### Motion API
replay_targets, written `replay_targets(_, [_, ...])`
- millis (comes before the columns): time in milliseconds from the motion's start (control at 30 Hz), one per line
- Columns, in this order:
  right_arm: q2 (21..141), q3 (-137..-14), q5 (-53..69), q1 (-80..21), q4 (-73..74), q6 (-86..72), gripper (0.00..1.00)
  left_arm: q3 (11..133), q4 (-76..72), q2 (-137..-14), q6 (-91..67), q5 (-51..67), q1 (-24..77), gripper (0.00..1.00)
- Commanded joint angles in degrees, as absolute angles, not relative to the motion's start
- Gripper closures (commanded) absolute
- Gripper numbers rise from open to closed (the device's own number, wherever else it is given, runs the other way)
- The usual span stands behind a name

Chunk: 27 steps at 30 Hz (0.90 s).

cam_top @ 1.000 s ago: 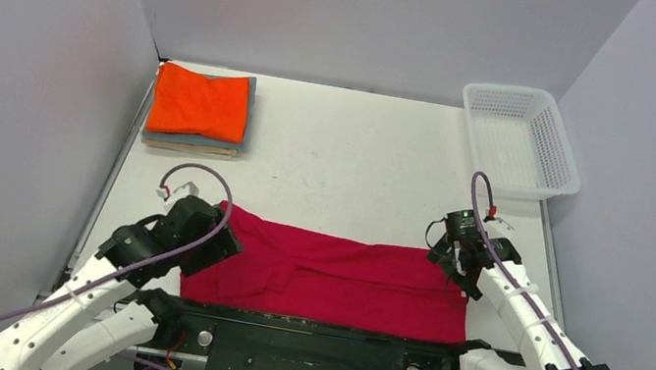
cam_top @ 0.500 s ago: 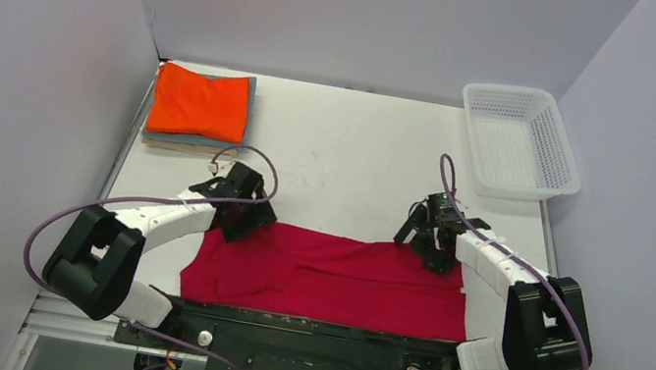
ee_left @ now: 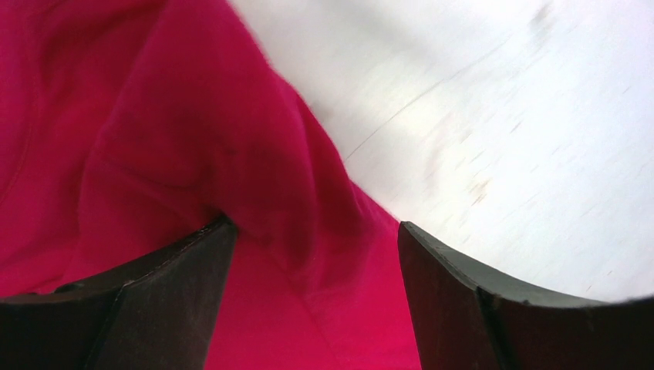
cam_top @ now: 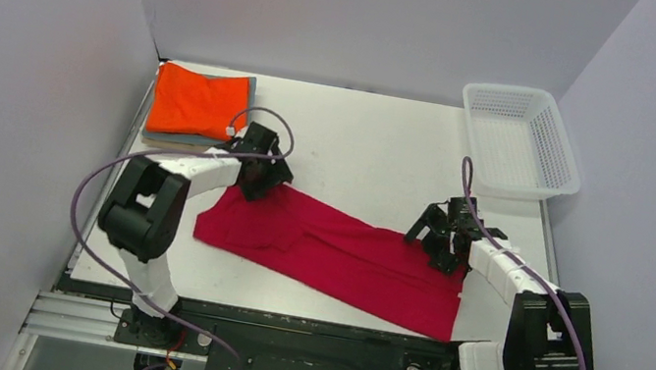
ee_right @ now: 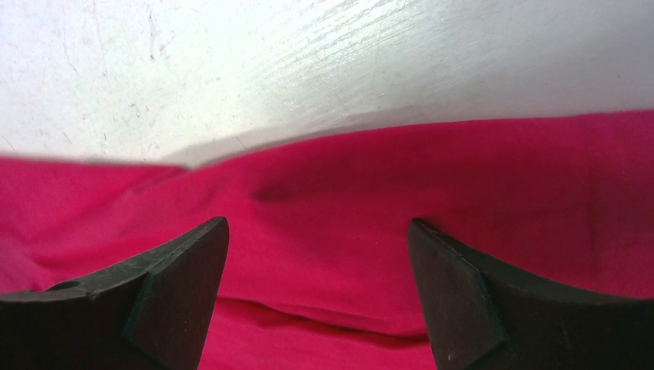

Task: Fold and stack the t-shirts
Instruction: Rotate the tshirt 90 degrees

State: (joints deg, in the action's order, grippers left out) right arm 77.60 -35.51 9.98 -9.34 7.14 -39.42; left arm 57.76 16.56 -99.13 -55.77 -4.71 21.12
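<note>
The crimson-red t-shirt (cam_top: 342, 257) lies as a long folded band, slanting from back left to front right across the near table. My left gripper (cam_top: 265, 180) is at its back-left corner. In the left wrist view its jaws stand wide apart (ee_left: 315, 227) with a ridge of the red cloth (ee_left: 154, 139) between them. My right gripper (cam_top: 441, 248) is over the shirt's right end, jaws wide apart (ee_right: 318, 225) above the red cloth (ee_right: 463, 177) near its far edge. The folded orange t-shirt (cam_top: 200, 102) tops the stack at the back left, with a grey-blue one (cam_top: 251, 85) under it.
The white mesh basket (cam_top: 529, 94) stands at the back right corner. White walls close in the table on three sides. The black rail with the arm bases (cam_top: 308, 346) runs along the near edge.
</note>
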Motion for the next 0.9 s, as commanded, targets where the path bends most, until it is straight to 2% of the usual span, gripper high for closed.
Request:
replay_targets(0, [75.08,-32.80,10.73,-9.53,15.10,-36.78,0.19,75.90,16.09,-113.56,-50.37,-3.96,20.80,0.12])
replay_targets(133, [68.46,-28.18,12.40,-13.87,20.24,-37.96,0.18,98.17,19.48,-126.90,-46.75,-0.73,21.39,0.12])
replay_targets(200, [66.29,-26.21,13.54,-19.50,20.58,-40.22,0.18,108.58,19.78,-133.78,-46.08,3.09,22.13,0.12])
replay_targets(300, [67.95,-24.12,20.01,-29.07,16.56,-44.69,0.17,125.89,23.57,-147.17,-45.84,5.96,23.65,0.11])
replay_targets(367, [70.33,-23.96,21.57,-34.93,13.45,-46.18,0.17,144.25,26.38,-156.33,-46.72,8.05,24.92,0.11])
replay_targets(433, [72.74,-25.42,22.85,-40.08,10.98,-46.54,0.17,154.12,26.25,-163.97,-49.95,9.78,25.52,0.11])
replay_targets(567, [77.69,-30.79,27.45,-46.29,4.00,-47.91,0.17,148.37,13.43,-166.66,-59.30,12.01,24.97,0.10])
replay_targets(667, [82.11,-33.78,30.41,-49.21,-2.17,-48.55,0.17,150.35,11.53,-169.72,-62.29,10.86,24.87,0.09])
replay_targets(867, [85.46,-37.13,29.25,-50.11,-2.92,-48.72,0.17,152.30,6.16,-171.87,-66.27,9.49,24.65,0.07])
